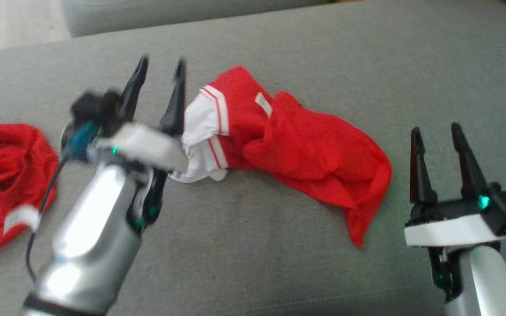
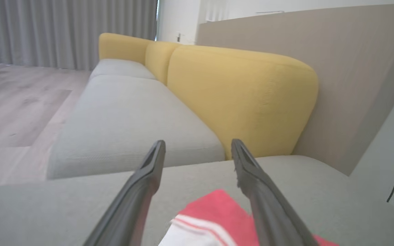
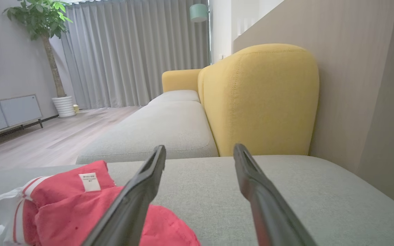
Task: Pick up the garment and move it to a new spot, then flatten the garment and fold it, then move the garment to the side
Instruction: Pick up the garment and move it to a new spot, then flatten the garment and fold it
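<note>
The garment (image 1: 288, 145), red with a white, red-striped section (image 1: 202, 127) at its left end, lies crumpled across the centre of the head view on the grey sofa seat (image 1: 279, 272). It runs from the upper centre down toward the lower right, where a red corner tapers to a point. A small white label (image 1: 263, 104) shows on its upper part. Nothing holds it.

My left end effector (image 1: 161, 61) sits left of centre in the head view. It is blurred, with both fingers spread apart and empty. Its right-hand finger overlaps the white section in the picture; I cannot tell whether it touches the fabric. In the left wrist view, the white and red edge appears at the bottom centre, between and below the two fingers.

My right end effector (image 1: 435, 129) is at the lower right of the head view, fingers spread and empty. It sits just beyond the garment's right end and apart from it. In the right wrist view the garment lies at the lower left, partly behind the left finger.

A second red garment (image 1: 7, 184) with white markings lies bunched at the left edge of the head view, well apart from the first. Yellow backrests (image 3: 262, 99), grey curtains (image 3: 132, 51), a potted plant (image 3: 43, 34) and a wooden floor (image 3: 46, 140) appear in the upper part of the right wrist view.
</note>
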Motion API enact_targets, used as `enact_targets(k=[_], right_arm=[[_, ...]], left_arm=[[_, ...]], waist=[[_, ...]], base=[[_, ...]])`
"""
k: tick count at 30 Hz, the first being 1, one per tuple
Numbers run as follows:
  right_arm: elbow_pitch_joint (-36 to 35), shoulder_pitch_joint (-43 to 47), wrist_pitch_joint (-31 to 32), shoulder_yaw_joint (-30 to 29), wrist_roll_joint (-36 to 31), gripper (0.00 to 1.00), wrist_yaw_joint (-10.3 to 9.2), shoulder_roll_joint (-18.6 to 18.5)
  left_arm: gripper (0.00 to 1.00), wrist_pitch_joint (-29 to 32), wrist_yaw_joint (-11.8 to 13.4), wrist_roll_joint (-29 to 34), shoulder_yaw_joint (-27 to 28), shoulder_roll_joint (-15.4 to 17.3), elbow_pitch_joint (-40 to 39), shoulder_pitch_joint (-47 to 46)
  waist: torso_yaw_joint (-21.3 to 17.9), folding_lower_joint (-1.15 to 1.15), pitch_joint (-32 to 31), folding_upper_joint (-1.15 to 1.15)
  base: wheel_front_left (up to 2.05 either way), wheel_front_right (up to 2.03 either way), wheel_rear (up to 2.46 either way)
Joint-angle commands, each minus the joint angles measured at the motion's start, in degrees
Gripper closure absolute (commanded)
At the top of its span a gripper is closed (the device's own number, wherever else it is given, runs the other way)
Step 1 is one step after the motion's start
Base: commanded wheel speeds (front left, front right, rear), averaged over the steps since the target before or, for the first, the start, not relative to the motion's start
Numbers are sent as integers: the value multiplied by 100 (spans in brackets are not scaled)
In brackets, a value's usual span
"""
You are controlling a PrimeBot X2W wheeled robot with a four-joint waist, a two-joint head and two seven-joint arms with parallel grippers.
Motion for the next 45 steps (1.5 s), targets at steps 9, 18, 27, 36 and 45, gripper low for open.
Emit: enact_targets(k=[9,18,27,36,45], right_arm=[[-31,289,-51,185,-45,0,23,-15],[-25,387,-57,271,54,0,23,-15],[-22,106,69,688,-99,0,23,-15],[870,-929,948,1141,-37,0,23,-15],[2271,-2131,1560,561,98,0,23,-15]], left_arm=[[0,-43,-225,255,1066,-67,-1008,1960],[0,-43,-612,956,1626,-590,-1256,2641],[0,-43,-912,1232,1784,-767,-1166,2571],[0,-43,-991,1129,1600,-807,-1107,2391],[0,-43,-857,924,1503,-809,-1157,2150]], waist=[[704,0,-543,0],[785,0,-556,0],[910,0,-360,0],[1170,0,50,0],[1371,0,397,0]], base=[[0,0,0],[0,0,0],[0,0,0],[0,0,0],[0,0,0]])
